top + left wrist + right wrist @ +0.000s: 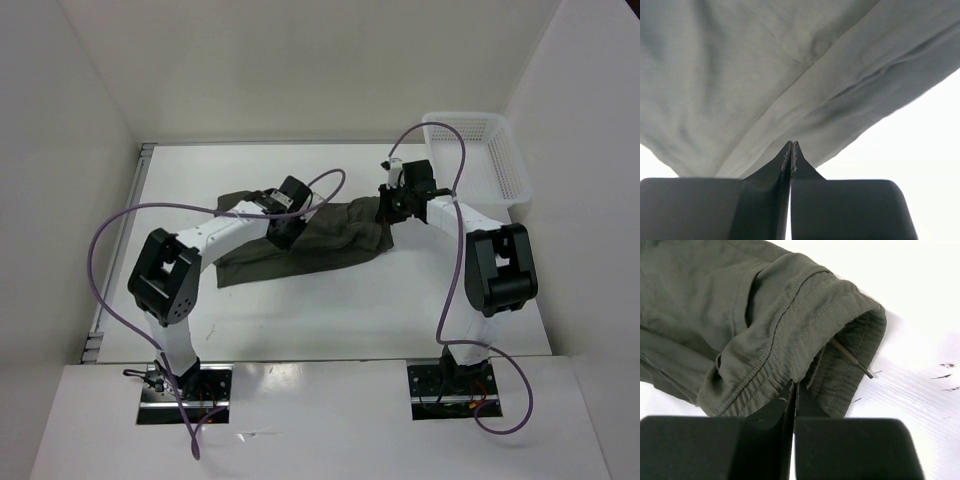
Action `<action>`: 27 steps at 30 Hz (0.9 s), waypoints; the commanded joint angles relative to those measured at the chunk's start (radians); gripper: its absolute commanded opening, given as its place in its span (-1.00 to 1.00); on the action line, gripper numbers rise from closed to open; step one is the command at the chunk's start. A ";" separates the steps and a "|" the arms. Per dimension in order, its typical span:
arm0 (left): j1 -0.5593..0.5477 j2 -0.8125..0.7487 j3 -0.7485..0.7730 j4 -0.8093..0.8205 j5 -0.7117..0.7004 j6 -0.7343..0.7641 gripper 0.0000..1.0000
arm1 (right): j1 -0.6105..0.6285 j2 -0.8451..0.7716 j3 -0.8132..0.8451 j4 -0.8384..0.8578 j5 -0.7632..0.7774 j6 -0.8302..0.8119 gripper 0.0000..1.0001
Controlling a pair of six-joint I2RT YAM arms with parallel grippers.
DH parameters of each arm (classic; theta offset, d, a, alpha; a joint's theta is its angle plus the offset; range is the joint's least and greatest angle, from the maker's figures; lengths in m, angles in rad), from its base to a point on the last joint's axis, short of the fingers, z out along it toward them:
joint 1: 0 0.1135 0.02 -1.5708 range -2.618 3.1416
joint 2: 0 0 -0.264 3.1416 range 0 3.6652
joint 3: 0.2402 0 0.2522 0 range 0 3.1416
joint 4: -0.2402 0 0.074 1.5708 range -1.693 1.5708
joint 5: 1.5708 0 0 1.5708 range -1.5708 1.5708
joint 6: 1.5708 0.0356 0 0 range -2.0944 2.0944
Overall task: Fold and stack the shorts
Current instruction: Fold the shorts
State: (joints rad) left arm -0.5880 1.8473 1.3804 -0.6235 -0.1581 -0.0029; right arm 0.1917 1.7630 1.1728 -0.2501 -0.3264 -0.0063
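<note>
left gripper (791, 146) has its jaws pressed tight on a fold of the olive-green shorts (330, 235), which lie spread mid table (300, 320). right gripper (792, 385) is likewise closed on the waistband (840, 310) edge, beside the drawstring (852, 360). both arms hide parts of the cloth. the dark specks (945, 376) are too small to read.

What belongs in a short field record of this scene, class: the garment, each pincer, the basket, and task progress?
shorts: dark olive, wrinkled, lying on the table
left pincer: shut, seemingly pinching the cloth
right pincer: shut at the waistband edge, near the drawstring
basket: white mesh, far right, apart from the shorts
progress: no neat fold yet
</note>
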 commanded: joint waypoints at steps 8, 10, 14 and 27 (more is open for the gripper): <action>-0.016 -0.122 -0.070 -0.033 -0.009 0.003 -0.64 | -0.006 -0.073 -0.027 0.012 -0.005 -0.078 -0.31; -0.016 -0.111 -0.112 0.024 -0.052 0.003 -0.40 | -0.006 -0.091 -0.027 0.012 0.009 -0.098 -0.13; -0.016 -0.074 -0.121 0.112 -0.064 0.003 -0.22 | -0.006 -0.091 -0.036 -0.003 -0.026 -0.139 0.01; -0.016 0.026 -0.044 0.192 -0.097 0.003 -0.14 | -0.006 -0.163 -0.120 -0.046 -0.065 -0.207 0.17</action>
State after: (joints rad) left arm -0.6010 1.8641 1.2930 -0.4652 -0.2356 -0.0029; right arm 0.1917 1.6554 1.0718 -0.2813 -0.3653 -0.1802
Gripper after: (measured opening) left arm 0.430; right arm 0.571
